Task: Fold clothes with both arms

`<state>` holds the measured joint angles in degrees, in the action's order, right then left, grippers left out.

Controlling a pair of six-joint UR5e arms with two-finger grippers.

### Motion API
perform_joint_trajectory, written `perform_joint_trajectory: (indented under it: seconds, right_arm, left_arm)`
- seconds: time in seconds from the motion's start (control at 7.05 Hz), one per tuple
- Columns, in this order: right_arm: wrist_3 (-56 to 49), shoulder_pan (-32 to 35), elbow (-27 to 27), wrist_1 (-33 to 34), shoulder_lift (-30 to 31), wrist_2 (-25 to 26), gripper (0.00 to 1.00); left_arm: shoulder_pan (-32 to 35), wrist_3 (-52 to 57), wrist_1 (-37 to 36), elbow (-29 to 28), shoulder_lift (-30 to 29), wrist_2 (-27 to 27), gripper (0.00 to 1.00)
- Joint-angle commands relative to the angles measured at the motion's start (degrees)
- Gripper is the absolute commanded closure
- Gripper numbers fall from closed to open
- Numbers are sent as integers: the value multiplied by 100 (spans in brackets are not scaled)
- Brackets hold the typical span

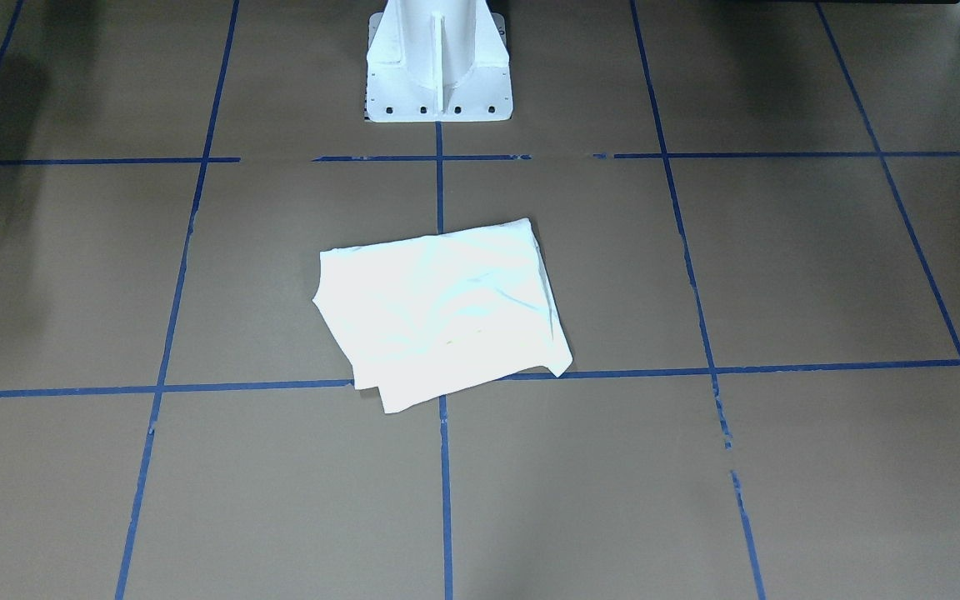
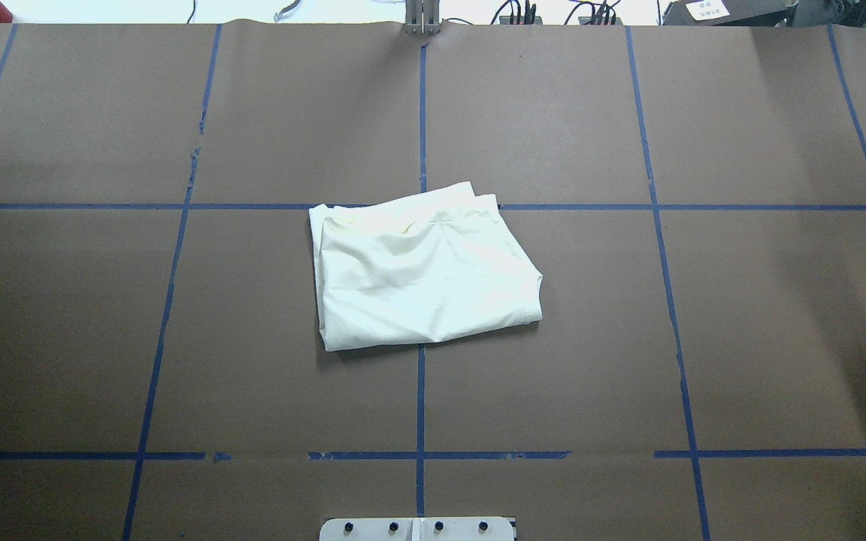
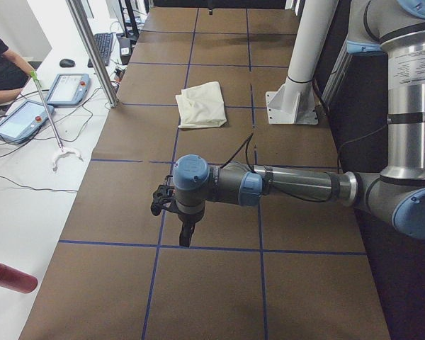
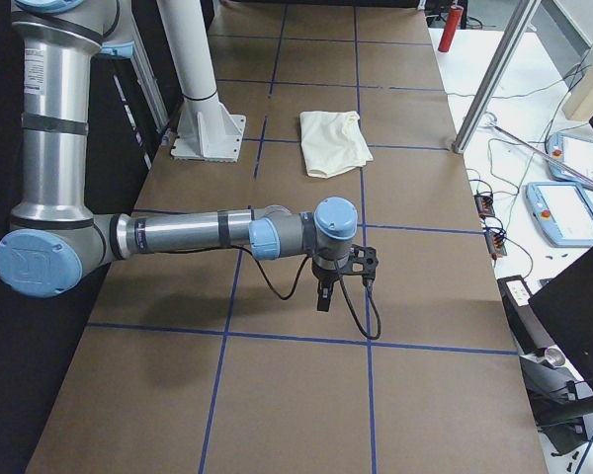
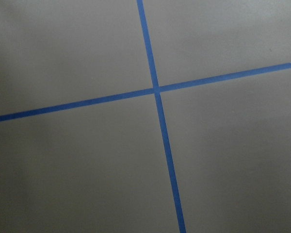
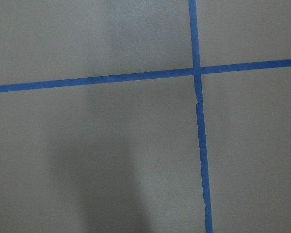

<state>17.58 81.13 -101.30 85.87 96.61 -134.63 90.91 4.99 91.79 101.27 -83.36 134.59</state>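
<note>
The clothes (image 2: 425, 270) lie as one folded cream-white bundle in the middle of the brown table, plain side up, with no print showing. The bundle also shows in the front view (image 1: 442, 312) and, far off, in both side views (image 3: 202, 105) (image 4: 334, 143). Neither arm touches it. The left gripper (image 3: 186, 237) hangs over the table's left end, pointing down, well away from the cloth. The right gripper (image 4: 323, 299) hangs the same way over the right end. I cannot tell whether either is open or shut. Both wrist views show only bare table and blue tape.
The white pedestal base (image 1: 438, 58) stands behind the clothes. Blue tape lines (image 2: 421, 391) grid the table. On a side bench lie teach pendants (image 3: 67, 88) and a red cylinder (image 3: 10, 276), beside a metal post (image 3: 92, 49). A person's arm (image 3: 3, 67) shows there.
</note>
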Motion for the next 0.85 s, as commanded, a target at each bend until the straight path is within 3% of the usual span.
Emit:
perform_joint_trajectory:
  seconds: [0.0, 0.71]
  right_arm:
    - [-254, 105, -21, -35, 174, -142, 0]
    - [-307, 105, -391, -44, 95, -81, 0]
  left_arm:
    - [-3, 2, -21, -37, 21, 32, 0]
    - [-4, 11, 5, 50, -31, 58, 0]
